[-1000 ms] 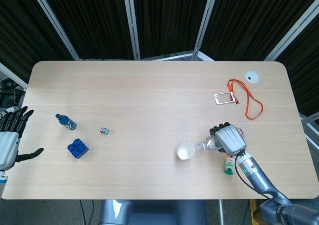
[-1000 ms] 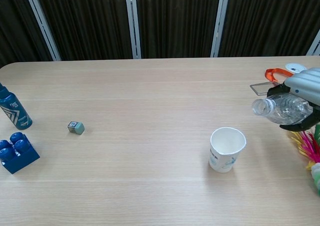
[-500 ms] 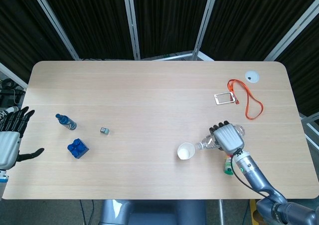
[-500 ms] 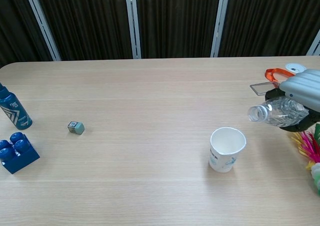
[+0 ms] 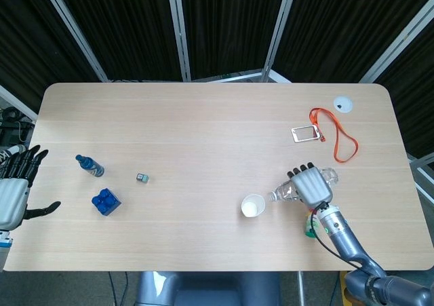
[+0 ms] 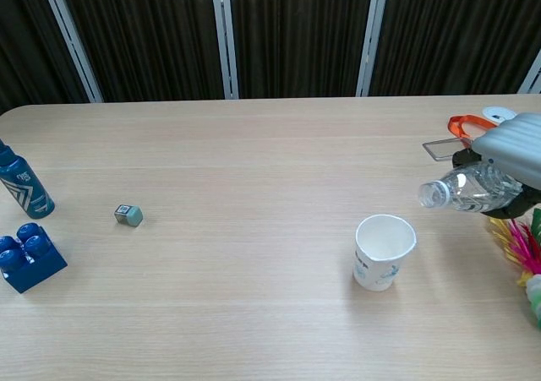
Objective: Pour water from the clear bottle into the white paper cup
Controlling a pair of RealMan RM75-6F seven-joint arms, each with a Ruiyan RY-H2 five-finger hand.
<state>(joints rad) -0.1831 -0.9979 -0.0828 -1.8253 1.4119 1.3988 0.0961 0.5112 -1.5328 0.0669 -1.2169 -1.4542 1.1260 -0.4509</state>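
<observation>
**benchtop_bob:** So where's it at? The right robot hand [image 6: 514, 149] is gripping the clear bottle [image 6: 470, 188], tipping it nearly flat, with the mouth pointing toward the white paper cup [image 6: 384, 252]. The cup is standing upright on the table [image 6: 254, 153]. The mouth is hanging just right of the cup and above its rim, not over the opening as far as I can tell. I'm not seeing any stream.

**pourover_pam:** Same read. From the head view the neck is stopping just short of the cup's rim. If I were driving, I'd be sliding the mouth over the middle of the cup first, then tipping slowly. Paper cups are light, so bumping the rim is probably going to knock it over, and a fast tilt is likely going to splash past it.

**benchtop_bob:** And the other one?

**pourover_pam:** The left robot hand [image 5: 15, 192] is sitting far left of the cup, off the table edge, fingers spread, holding nothing. The little blue bottle [image 6: 19, 182] and blue brick [image 6: 29, 257] are well left of the cup too, so nothing's crowding the pour.
</observation>
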